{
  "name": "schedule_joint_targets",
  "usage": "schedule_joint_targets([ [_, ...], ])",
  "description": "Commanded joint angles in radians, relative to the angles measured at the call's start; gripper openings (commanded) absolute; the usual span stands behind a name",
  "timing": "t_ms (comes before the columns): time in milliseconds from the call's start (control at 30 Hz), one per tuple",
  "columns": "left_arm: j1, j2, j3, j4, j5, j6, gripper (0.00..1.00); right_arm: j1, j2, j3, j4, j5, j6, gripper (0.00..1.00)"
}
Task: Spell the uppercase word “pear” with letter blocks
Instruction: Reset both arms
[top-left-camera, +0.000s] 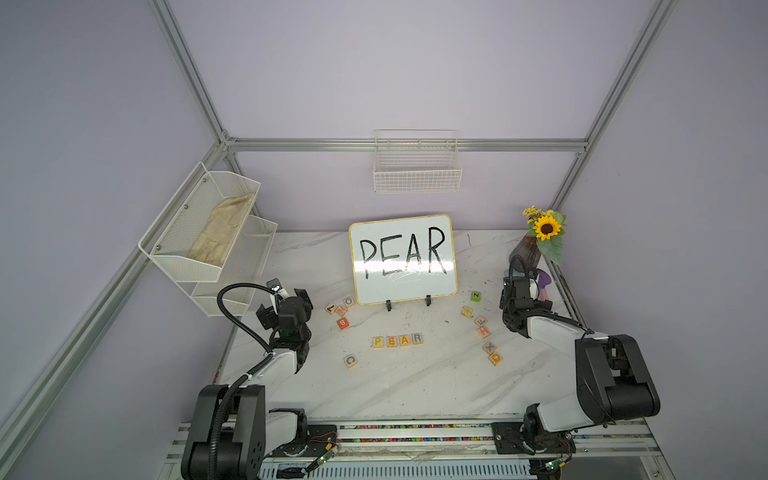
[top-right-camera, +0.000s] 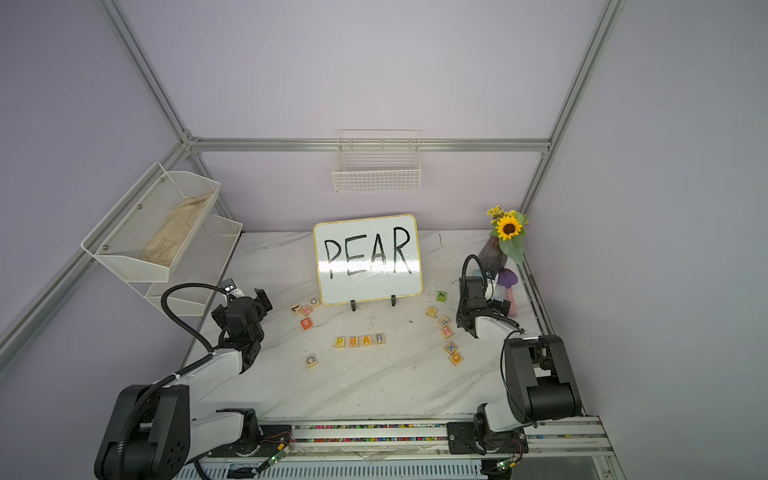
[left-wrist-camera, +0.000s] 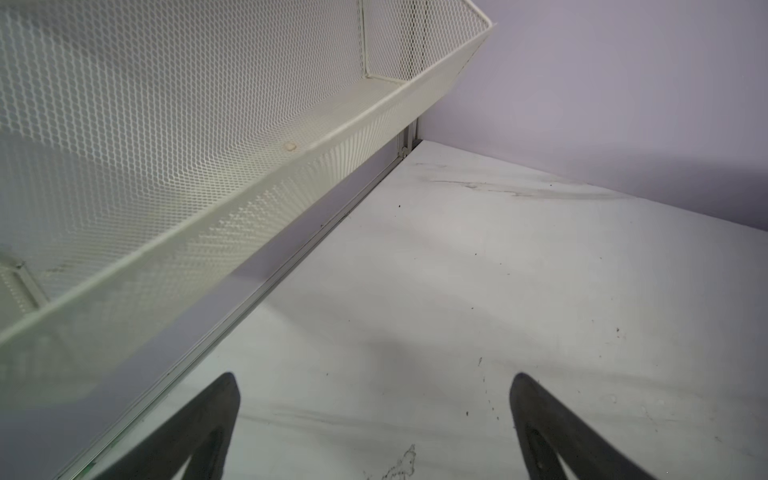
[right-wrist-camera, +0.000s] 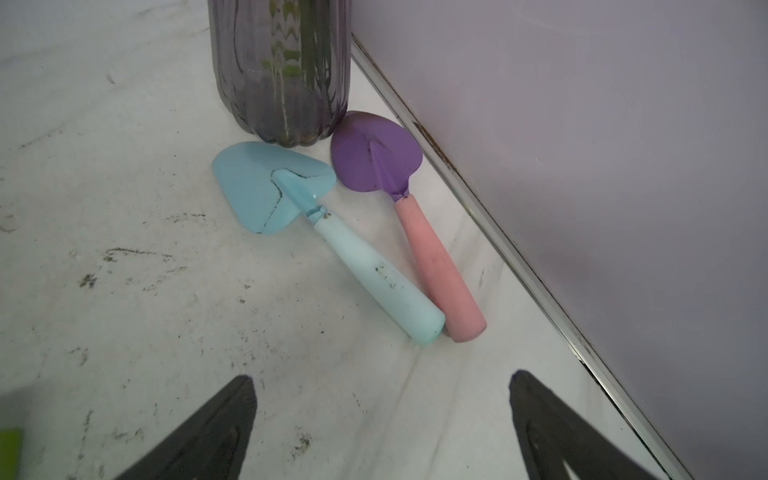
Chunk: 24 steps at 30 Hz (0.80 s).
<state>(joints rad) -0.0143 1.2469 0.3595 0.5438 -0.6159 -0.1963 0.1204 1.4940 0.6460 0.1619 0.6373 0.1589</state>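
Observation:
Four light-wood letter blocks lie in a tight row mid-table in both top views, in front of the whiteboard: yellow P (top-left-camera: 377, 342), orange E (top-left-camera: 392, 341), orange A (top-left-camera: 404, 340), bluish R (top-left-camera: 417, 338). They read PEAR, and neither gripper touches them. My left gripper (left-wrist-camera: 374, 376) is open over bare marble at the table's left side, beside the mesh shelf (left-wrist-camera: 249, 174). On the far right my right gripper (right-wrist-camera: 380, 376) is also open, with only tabletop between its fingers. It faces two small trowels and a vase. Neither wrist view shows the blocks.
The whiteboard (top-left-camera: 402, 259) handwritten PEAR stands at the back. Spare blocks lie left, C (top-left-camera: 350, 360) and B (top-left-camera: 343, 323), and right, green N (top-left-camera: 476, 296), X (top-left-camera: 490, 347) and Q (top-left-camera: 495, 358). A blue trowel (right-wrist-camera: 332, 237), a purple trowel (right-wrist-camera: 415, 232) and a sunflower vase (right-wrist-camera: 282, 70) fill the right corner.

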Motion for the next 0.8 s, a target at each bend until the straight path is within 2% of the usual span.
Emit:
schedule_joint_targets([
  [0,0.005,0.035,-0.07,0.266,-0.001,0.065,1.0,-0.009,0.029,-0.051,0.242,-0.032,-0.07,0.97],
  [67,0.005,0.061,-0.073,0.305,0.002,0.085,1.0,-0.009,0.054,-0.092,0.347,-0.043,-0.089,0.97],
  [167,0.008,0.072,-0.041,0.251,0.023,0.095,1.0,-0.01,0.095,-0.142,0.496,-0.059,-0.102,0.98],
  [267,0.01,0.08,-0.047,0.283,0.02,0.13,1.0,-0.01,0.135,-0.131,0.51,-0.07,-0.117,0.97],
  [367,0.01,0.084,-0.08,0.368,0.027,0.166,1.0,-0.01,0.133,-0.124,0.491,-0.122,-0.119,0.97],
  [533,0.011,0.089,-0.096,0.411,0.083,0.205,1.0,-0.01,0.127,-0.147,0.54,-0.228,-0.145,0.97],
  [633,0.006,0.051,-0.086,0.323,0.153,0.17,1.0,-0.01,0.136,-0.204,0.703,-0.31,-0.159,0.97],
  [700,0.007,0.025,-0.073,0.264,0.201,0.1,1.0,-0.01,0.165,-0.201,0.726,-0.331,-0.168,0.97],
  [767,0.007,0.066,-0.09,0.368,0.228,0.092,1.0,-0.01,0.204,-0.197,0.756,-0.349,-0.176,0.97],
])
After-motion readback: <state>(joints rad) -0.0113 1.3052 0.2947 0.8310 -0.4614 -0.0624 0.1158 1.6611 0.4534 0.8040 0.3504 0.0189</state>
